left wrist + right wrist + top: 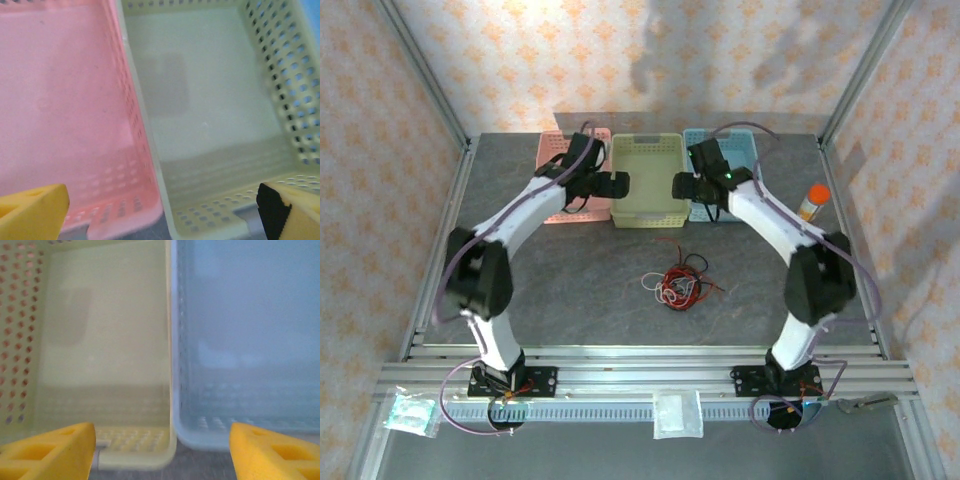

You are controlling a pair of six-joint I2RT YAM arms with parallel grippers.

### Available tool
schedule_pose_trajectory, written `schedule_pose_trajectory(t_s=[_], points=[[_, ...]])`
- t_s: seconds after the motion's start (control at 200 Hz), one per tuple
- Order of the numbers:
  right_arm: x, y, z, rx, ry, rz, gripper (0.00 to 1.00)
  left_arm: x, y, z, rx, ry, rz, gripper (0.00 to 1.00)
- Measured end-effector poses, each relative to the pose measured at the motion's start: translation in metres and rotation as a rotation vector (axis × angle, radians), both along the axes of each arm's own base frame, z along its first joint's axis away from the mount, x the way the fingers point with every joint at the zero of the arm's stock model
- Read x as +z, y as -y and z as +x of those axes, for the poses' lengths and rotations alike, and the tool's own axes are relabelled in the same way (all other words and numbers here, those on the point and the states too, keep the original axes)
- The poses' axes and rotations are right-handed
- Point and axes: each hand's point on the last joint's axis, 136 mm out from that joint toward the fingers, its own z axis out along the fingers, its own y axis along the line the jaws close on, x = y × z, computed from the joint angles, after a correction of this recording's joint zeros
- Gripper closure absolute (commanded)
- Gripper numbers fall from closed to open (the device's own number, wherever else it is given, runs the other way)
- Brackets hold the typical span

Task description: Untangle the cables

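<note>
We see the left pincer (160,212) and the right pincer (162,447) hanging released and empty at the edges of the pale-yellow perforated plastic basket (647,218). The small tangle of thin red, black and white cables (679,285) lies well apart from them, mid-way down the smooth grey stone-patterned tabletop (570,270). We judge that pinching several strands together could tighten the knot or drag the whole bundle across this slick surface, fenced by aluminium rails (640,372) and floral-papered walls (380,120).

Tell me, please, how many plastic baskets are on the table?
3, side by side at the far edge of the table: the pink basket on the left, the yellow-green basket in the middle, the blue basket on the right. The arms partly cover the outer two.
</note>
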Motion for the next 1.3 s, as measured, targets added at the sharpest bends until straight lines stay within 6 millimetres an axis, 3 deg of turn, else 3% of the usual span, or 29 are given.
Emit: schedule_pose_trajectory(t_s=[0.075,0.18,0.285,0.355,0.451,0.631,0.756,0.951,1.162,1.297], points=[[0.010,-0.004,-0.026,0.036,0.037,0.017,0.33,0.023,0.001,-0.024,0.015,0.068,-0.041,0.01],[0.006,-0.016,-0.060,0.103,0.062,0.042,0.34,0.032,0.014,-0.056,0.013,0.117,-0.087,0.01],[-0.020,-0.028,-0.091,0.171,0.055,0.041,0.30,0.014,0.027,-0.087,0.013,0.112,-0.123,0.01],[-0.042,-0.035,-0.110,0.214,0.049,0.014,0.20,-0.004,0.030,-0.106,0.031,0.100,-0.157,0.01],[-0.066,-0.040,-0.125,0.264,0.036,-0.020,0.15,-0.024,0.030,-0.126,0.074,0.090,-0.225,0.01],[-0.087,-0.039,-0.108,0.275,0.067,-0.149,0.26,-0.047,0.019,-0.139,0.173,0.100,-0.333,0.01],[-0.094,-0.039,-0.099,0.303,0.088,-0.222,0.28,-0.037,0.017,-0.138,0.200,0.137,-0.383,0.01],[-0.090,-0.050,-0.079,0.348,0.149,-0.279,0.31,-0.014,0.015,-0.133,0.209,0.196,-0.483,0.01],[-0.102,-0.057,-0.069,0.400,0.164,-0.336,0.36,-0.033,-0.005,-0.133,0.249,0.165,-0.571,0.01],[-0.110,-0.057,-0.064,0.419,0.156,-0.378,0.41,-0.034,-0.002,-0.134,0.231,0.151,-0.598,0.01]])
